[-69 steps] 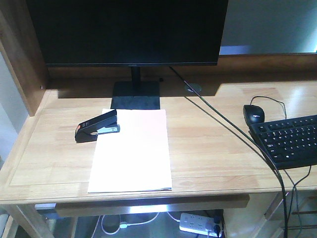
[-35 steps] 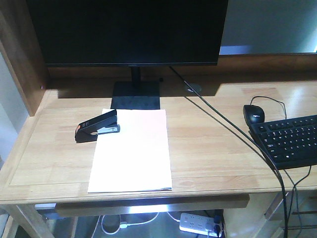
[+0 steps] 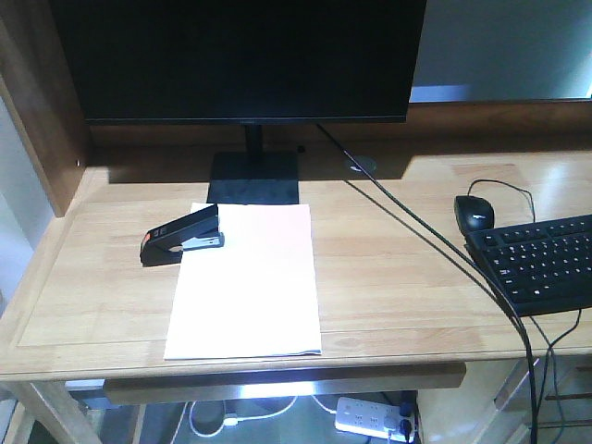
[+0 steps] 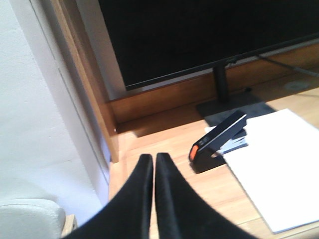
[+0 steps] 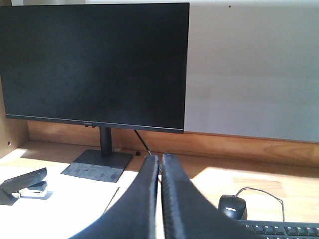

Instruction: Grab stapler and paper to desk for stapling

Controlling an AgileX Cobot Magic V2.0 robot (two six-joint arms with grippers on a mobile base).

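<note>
The black stapler (image 3: 181, 236) with an orange patch lies across the upper left corner of the white paper (image 3: 250, 282), which lies flat on the light-wood desk (image 3: 398, 277). In the left wrist view the stapler (image 4: 217, 141) is ahead and to the right of my left gripper (image 4: 152, 158), whose fingers are shut on nothing, and the paper (image 4: 276, 167) is at the right. In the right wrist view my right gripper (image 5: 160, 158) is shut and empty, held above the desk, with the stapler (image 5: 22, 185) at the far left. Neither gripper shows in the front view.
A black monitor (image 3: 245, 60) on a stand (image 3: 254, 176) fills the back. A black mouse (image 3: 474, 212) and keyboard (image 3: 541, 261) lie at the right, with cables (image 3: 416, 231) running across the desk. A wooden side panel (image 3: 37, 111) bounds the left.
</note>
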